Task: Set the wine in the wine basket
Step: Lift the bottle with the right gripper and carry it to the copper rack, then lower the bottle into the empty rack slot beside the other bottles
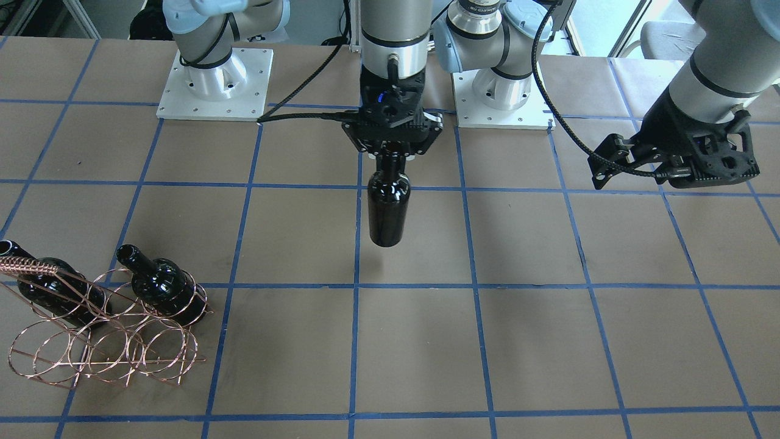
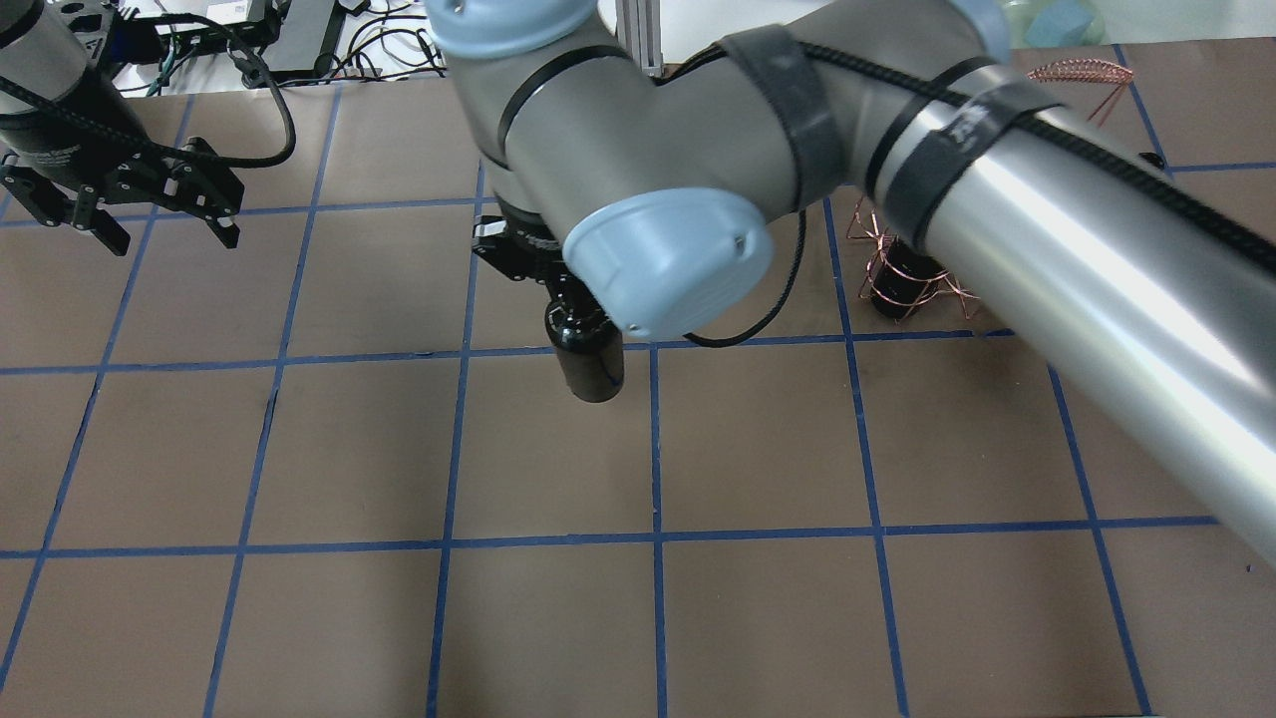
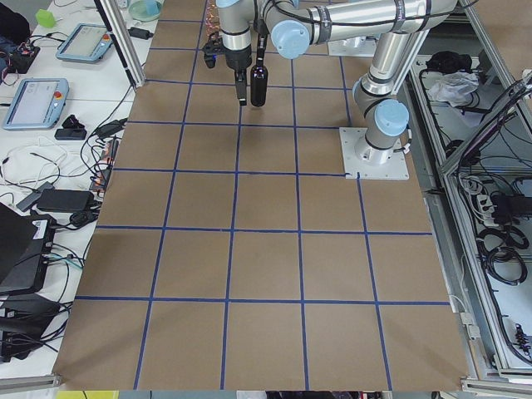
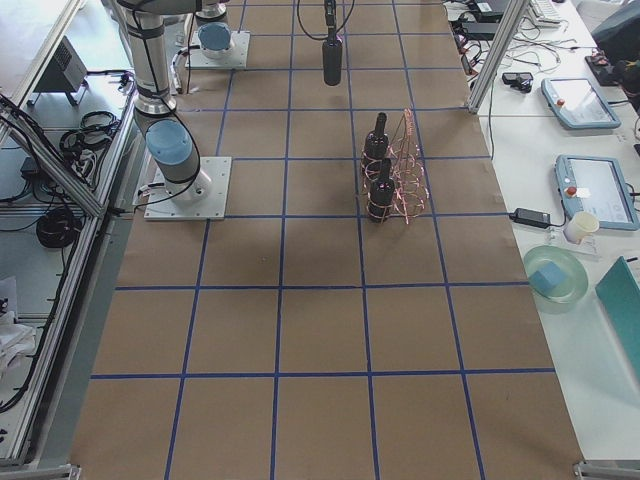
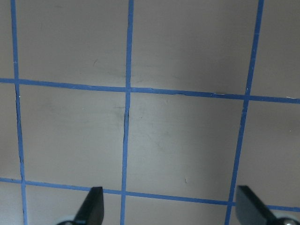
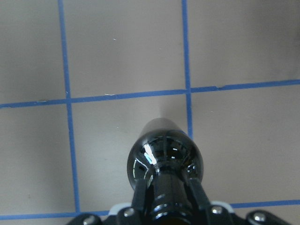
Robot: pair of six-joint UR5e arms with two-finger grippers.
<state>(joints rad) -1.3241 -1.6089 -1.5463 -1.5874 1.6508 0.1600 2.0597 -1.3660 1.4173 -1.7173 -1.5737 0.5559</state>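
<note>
A glossy black wine bottle (image 1: 389, 207) hangs upright above the middle of the table. My right gripper (image 1: 392, 155) is shut on its neck, and in the right wrist view the fingers (image 6: 139, 192) clamp the neck above the bottle's shoulder (image 6: 164, 154). The copper wire wine basket (image 1: 103, 341) stands on the table far off to my right, holding two black bottles (image 1: 161, 283) (image 1: 49, 286) that lean in its rings. In the overhead view my right arm hides most of the basket (image 2: 907, 269). My left gripper (image 2: 167, 234) hovers open over bare table on my left, holding nothing.
The table (image 1: 548, 341) is brown paper with a blue tape grid. Two arm base plates (image 1: 213, 85) (image 1: 503, 91) sit at the robot's edge. Side benches off the table carry tablets (image 4: 575, 100), cables and a cup (image 4: 577, 228).
</note>
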